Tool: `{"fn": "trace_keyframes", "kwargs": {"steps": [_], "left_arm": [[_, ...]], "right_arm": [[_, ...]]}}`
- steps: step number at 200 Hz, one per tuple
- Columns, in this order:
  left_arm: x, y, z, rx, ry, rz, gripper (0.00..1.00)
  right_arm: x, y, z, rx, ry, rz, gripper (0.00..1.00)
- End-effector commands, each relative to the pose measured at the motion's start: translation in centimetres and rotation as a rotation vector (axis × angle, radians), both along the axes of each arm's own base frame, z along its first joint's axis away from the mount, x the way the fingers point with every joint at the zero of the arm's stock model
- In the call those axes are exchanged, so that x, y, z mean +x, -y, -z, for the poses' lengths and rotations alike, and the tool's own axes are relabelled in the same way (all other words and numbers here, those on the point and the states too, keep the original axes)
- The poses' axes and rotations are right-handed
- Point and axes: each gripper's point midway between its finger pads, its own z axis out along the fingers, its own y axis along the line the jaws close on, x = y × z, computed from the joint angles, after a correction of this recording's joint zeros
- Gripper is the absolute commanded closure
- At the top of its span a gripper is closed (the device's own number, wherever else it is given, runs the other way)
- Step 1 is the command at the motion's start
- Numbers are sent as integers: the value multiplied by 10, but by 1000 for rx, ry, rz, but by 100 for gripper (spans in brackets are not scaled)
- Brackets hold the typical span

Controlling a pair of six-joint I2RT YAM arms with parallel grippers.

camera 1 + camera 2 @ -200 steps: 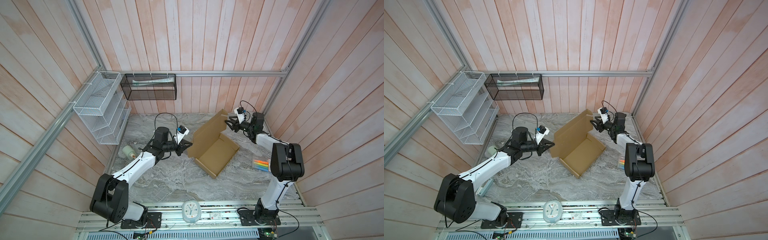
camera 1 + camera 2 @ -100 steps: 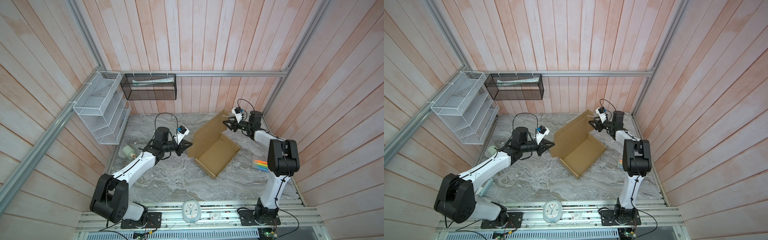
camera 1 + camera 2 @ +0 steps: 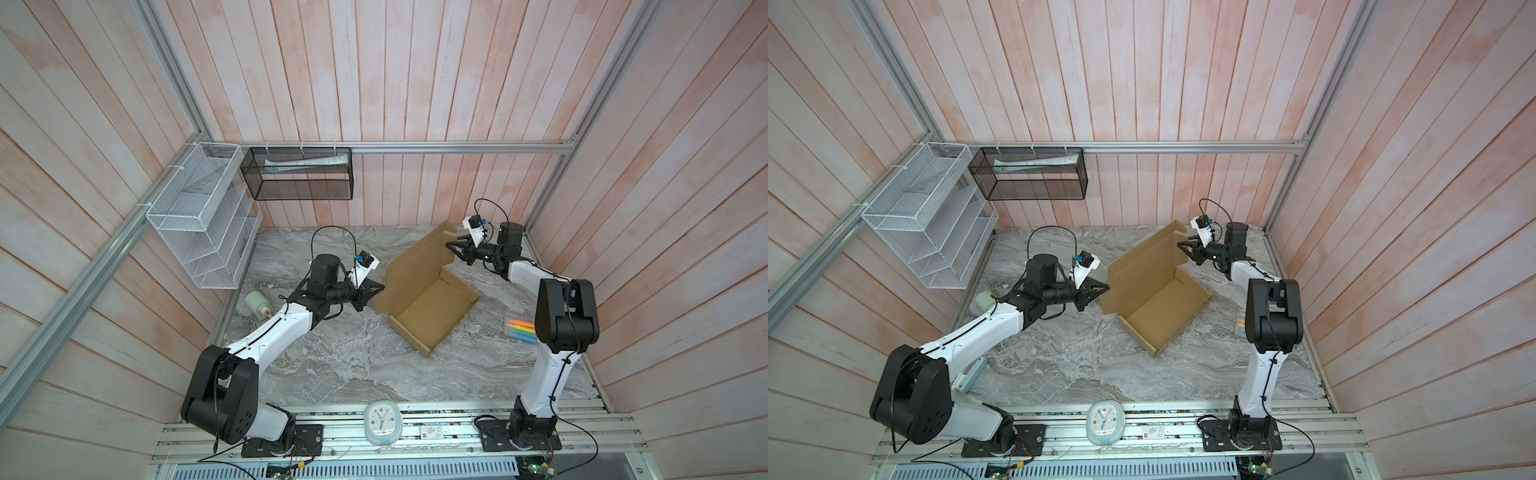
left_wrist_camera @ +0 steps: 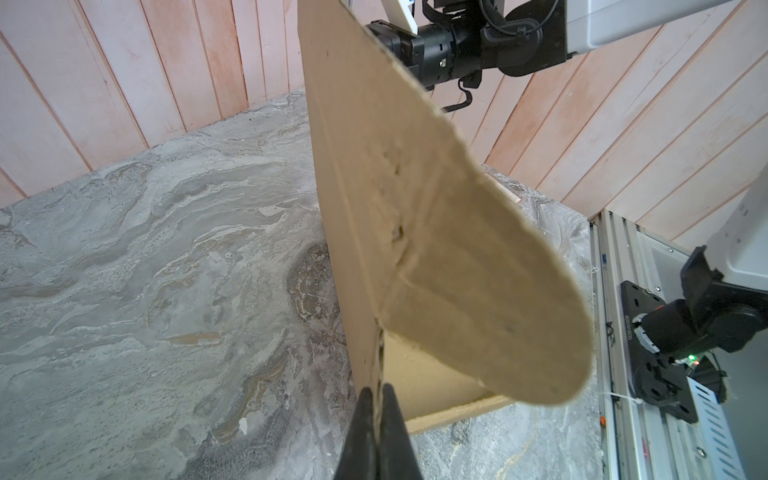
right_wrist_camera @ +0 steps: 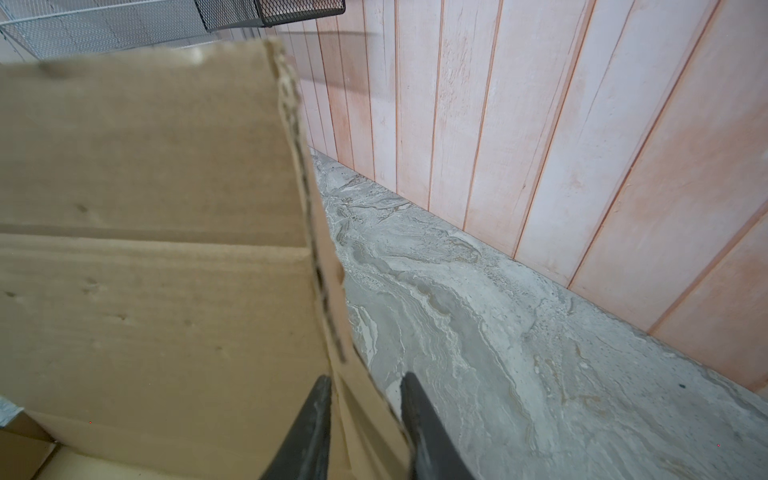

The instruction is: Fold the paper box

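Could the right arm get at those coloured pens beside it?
Probably yes: the coloured pens lie beside that arm with nothing between. But the right hand is astride the raised lid of the paper box and must leave it first.

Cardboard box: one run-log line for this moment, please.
brown corrugated cardboard box: tray formed, lid raised | left pincer: shut on one lid end | right pincer: open, astride opposite lid end

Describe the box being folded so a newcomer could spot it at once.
On the grey marbled table, look at the middle. The box is a shallow brown cardboard tray with its lid flap raised, the left gripper shut on one end and the right gripper straddling the other. Nothing else here is cardboard; the bottle and markers are far smaller.
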Motion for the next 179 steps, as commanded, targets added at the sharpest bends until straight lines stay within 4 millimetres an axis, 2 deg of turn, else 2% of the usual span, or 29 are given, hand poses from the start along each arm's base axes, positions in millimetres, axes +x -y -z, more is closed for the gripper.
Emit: {"fn": "trace_keyframes", "kwargs": {"steps": [1, 52, 90, 179], "left_arm": [[11, 2, -7, -5, 30, -28, 100], [17, 1, -5, -6, 26, -56, 100], [22, 0, -6, -9, 32, -75, 100], [36, -11, -12, -33, 39, -181, 100]], "right_arm": [[-7, -3, 0, 1, -7, -22, 72], [-8, -10, 6, -39, -10, -5, 73], [-7, -15, 10, -69, -13, 31, 79], [-31, -16, 0, -111, 47, 126, 93]]}}
